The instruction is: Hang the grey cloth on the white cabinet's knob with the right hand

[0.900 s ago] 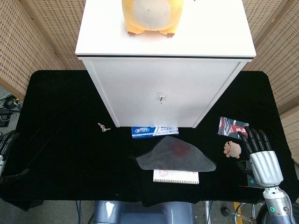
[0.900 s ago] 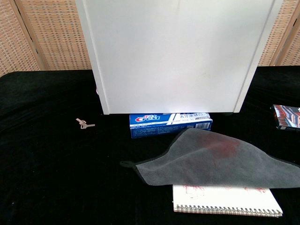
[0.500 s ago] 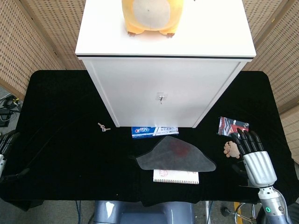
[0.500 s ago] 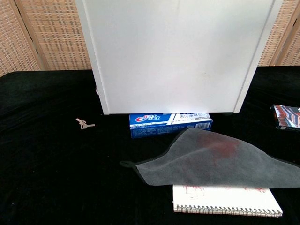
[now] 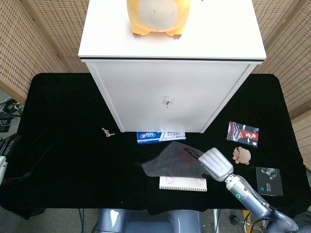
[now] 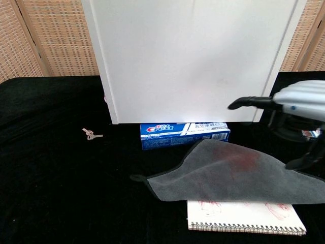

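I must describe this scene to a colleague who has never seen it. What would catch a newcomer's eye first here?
First, the tall white cabinet at the table's back, with an orange plush toy on top and a small metal knob on its front. Next, the grey cloth spread before it, partly covering a spiral notebook, with a blue toothpaste box just behind. The silver right hand hovers over the cloth's right side.

Woven wicker screens (image 5: 39, 39), black tabletop (image 5: 68, 160)

Right hand (image 5: 214, 164) hovers over the grey cloth (image 5: 172, 162) — knob (image 5: 167, 102) on the white cabinet (image 5: 170, 92) is bare.
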